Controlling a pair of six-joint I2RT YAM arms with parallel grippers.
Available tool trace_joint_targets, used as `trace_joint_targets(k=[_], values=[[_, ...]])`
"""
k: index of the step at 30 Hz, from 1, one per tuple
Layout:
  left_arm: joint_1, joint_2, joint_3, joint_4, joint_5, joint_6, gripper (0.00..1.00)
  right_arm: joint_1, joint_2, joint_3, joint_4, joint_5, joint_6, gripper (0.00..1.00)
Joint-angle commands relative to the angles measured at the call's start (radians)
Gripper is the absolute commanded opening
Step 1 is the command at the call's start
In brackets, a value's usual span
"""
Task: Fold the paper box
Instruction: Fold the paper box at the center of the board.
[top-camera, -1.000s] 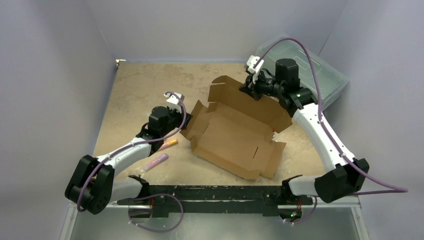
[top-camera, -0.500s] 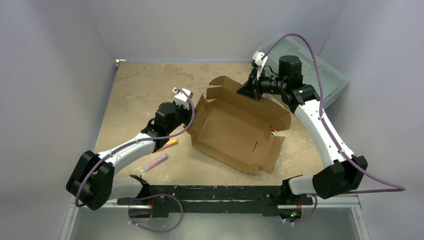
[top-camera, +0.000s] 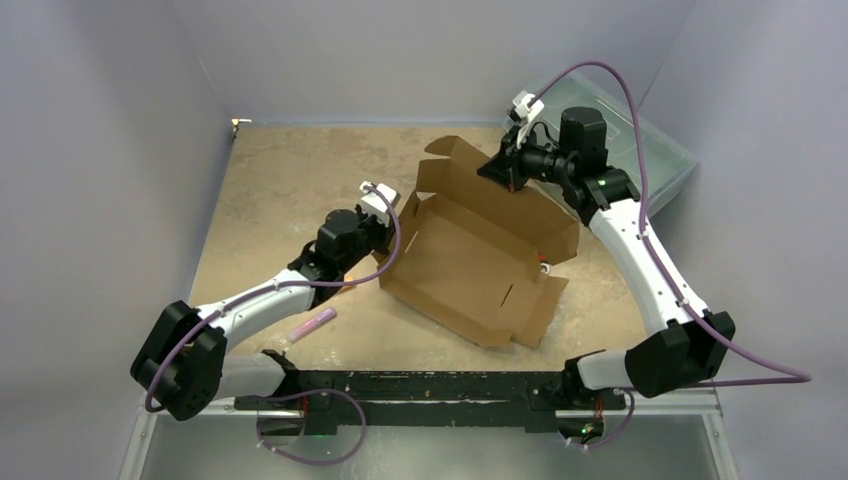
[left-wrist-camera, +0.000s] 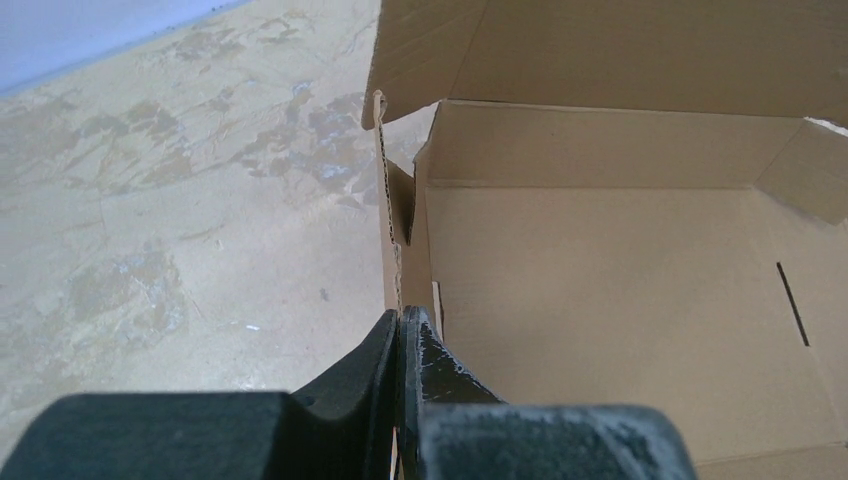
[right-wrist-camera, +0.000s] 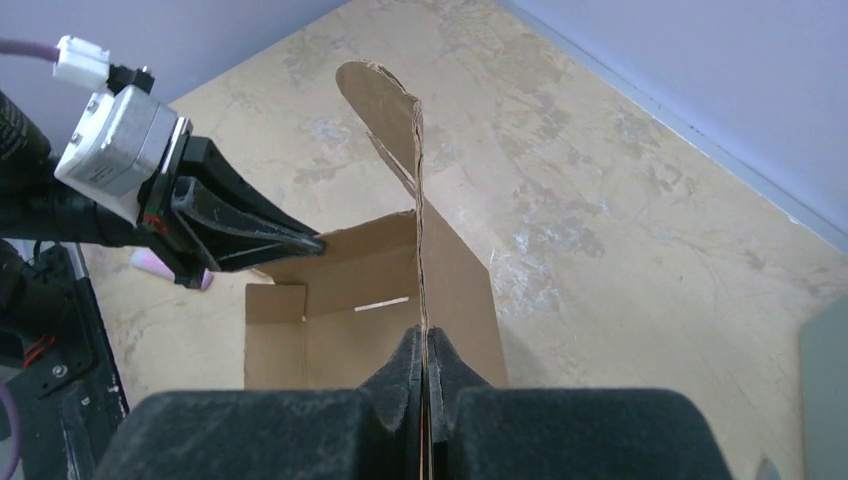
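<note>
The paper box (top-camera: 470, 265) is a brown cardboard sheet, half formed, in the middle of the table. My left gripper (top-camera: 392, 222) is shut on its left side wall, which stands upright; in the left wrist view (left-wrist-camera: 400, 320) the wall's edge runs up from between the fingertips. My right gripper (top-camera: 505, 170) is shut on the tall back lid flap (right-wrist-camera: 415, 180), which stands nearly upright. In the right wrist view (right-wrist-camera: 424, 340) the flap's edge rises from the fingertips, and the left gripper (right-wrist-camera: 305, 242) shows across the box. The front flaps (top-camera: 535, 310) lie low.
A translucent grey-green plastic toolbox (top-camera: 655, 150) sits at the back right behind the right arm. A pink pen (top-camera: 312, 322) lies on the table near the left arm. Grey walls close in the table on three sides.
Both grippers kept their hold. The left gripper moved right and raised the left wall upright. The right gripper lifted the back flap more upright. The box shifted slightly left and toward the back.
</note>
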Motion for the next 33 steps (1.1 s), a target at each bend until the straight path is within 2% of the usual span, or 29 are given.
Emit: trace_joint_targets(k=[1, 8, 14, 19, 27, 33], values=[[-0.018, -0.024, 0.011, 0.024, -0.003, 0.068, 0.0, 0.002, -0.008, 0.027, 0.098, 0.007, 0.044, 0.0], [-0.041, -0.024, 0.015, 0.01, -0.009, 0.134, 0.0, 0.004, 0.001, 0.042, 0.078, -0.034, 0.032, 0.0], [-0.051, 0.002, 0.084, -0.04, -0.006, 0.184, 0.0, 0.016, 0.001, 0.051, 0.019, -0.097, -0.059, 0.0], [-0.051, 0.019, 0.143, -0.065, 0.008, 0.23, 0.0, 0.016, 0.017, 0.128, -0.088, -0.123, -0.158, 0.0], [-0.051, 0.083, 0.203, -0.041, 0.009, 0.266, 0.0, 0.016, -0.009, 0.165, -0.167, -0.104, -0.278, 0.0], [-0.049, 0.095, 0.174, 0.026, -0.01, 0.301, 0.0, 0.029, 0.036, 0.176, -0.25, -0.117, -0.375, 0.0]])
